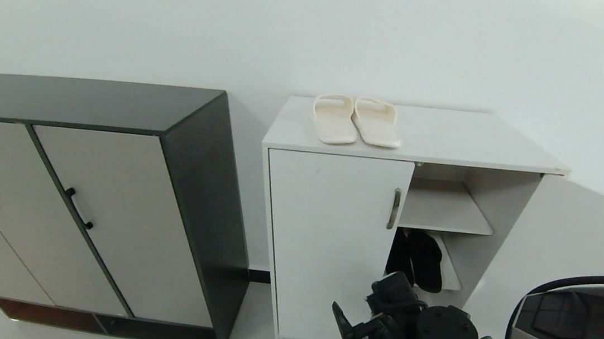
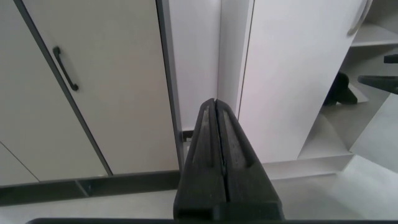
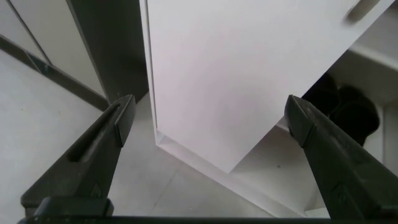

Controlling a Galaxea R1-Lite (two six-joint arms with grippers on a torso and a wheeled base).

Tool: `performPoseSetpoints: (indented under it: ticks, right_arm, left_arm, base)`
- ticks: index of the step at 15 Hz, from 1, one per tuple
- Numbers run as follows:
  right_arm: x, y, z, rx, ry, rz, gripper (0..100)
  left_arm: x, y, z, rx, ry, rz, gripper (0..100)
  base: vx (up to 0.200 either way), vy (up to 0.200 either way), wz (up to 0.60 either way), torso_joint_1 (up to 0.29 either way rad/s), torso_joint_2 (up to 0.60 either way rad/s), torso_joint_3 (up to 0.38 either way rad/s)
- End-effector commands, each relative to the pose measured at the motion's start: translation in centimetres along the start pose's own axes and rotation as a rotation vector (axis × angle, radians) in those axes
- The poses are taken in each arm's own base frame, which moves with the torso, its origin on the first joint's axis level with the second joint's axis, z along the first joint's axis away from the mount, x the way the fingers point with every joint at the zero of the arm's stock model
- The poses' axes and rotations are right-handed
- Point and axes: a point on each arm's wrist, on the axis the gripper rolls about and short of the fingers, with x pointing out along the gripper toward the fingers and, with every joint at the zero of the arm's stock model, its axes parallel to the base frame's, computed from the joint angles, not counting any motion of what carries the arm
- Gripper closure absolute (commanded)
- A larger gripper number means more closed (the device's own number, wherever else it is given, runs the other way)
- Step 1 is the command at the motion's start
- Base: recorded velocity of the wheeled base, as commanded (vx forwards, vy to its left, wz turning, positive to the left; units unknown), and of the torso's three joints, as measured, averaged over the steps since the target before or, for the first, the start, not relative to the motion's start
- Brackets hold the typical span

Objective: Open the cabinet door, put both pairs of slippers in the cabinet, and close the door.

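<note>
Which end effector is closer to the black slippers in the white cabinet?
Right. The open right end effector is near the black slippers, at the white door; the shut left end effector sits farther back.

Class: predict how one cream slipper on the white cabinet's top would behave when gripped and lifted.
Probably light: each cream moulded slipper looks like one-piece foam or rubber. Likely bends under a pinch, as the strap is a thin open arch. Unlikely to roll: the flat sole lies flush on the white cabinet top.
</note>
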Motion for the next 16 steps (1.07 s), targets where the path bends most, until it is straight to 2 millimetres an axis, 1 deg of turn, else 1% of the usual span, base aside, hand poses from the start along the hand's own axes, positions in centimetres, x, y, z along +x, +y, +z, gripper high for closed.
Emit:
performPoseSetpoints:
  ticks: [1, 11, 13, 14, 15, 16]
  right_arm:
    - [0.0, 0.0, 0.0, -0.002, 0.0, 0.0, 0]
    - [0.1, -0.2, -0.1, 0.0, 0.001, -0.009, 0]
    - [0.2, -0.3, -0.4, -0.018, 0.012, -0.013, 0]
    - [-0.2, -0.5, -0.6, -0.047, 0.027, -0.021, 0]
    - [-0.6, -0.7, 0.6, -0.036, -0.01, -0.024, 0]
    - [-0.3, -0.6, 1.7, -0.035, -0.006, -0.024, 0]
  left_arm:
    - [0.0, 0.0, 0.0, 0.0, 0.002, 0.0, 100]
    - [0.0, 0.0, 0.0, 0.0, 0.002, 0.0, 100]
    - [0.0, 0.0, 0.0, 0.0, 0.002, 0.0, 100]
    - [0.0, 0.0, 0.0, -0.002, 0.002, 0.001, 100]
    - [0.0, 0.0, 0.0, -0.002, 0.002, 0.003, 100]
    - [0.0, 0.0, 0.0, -0.002, 0.002, 0.003, 100]
  base:
    - [0.0, 0.0, 0.0, 0.183, -0.49, -0.305]
    - [0.0, 0.0, 0.0, 0.218, -0.53, -0.309]
    - [0.0, 0.0, 0.0, 0.105, -0.23, -0.129]
    - [0.0, 0.0, 0.0, 0.046, -0.09, -0.051]
    - [0.0, 0.0, 0.0, 0.0, 0.0, 0.0]
    - [0.0, 0.0, 0.0, 0.0, 0.0, 0.0]
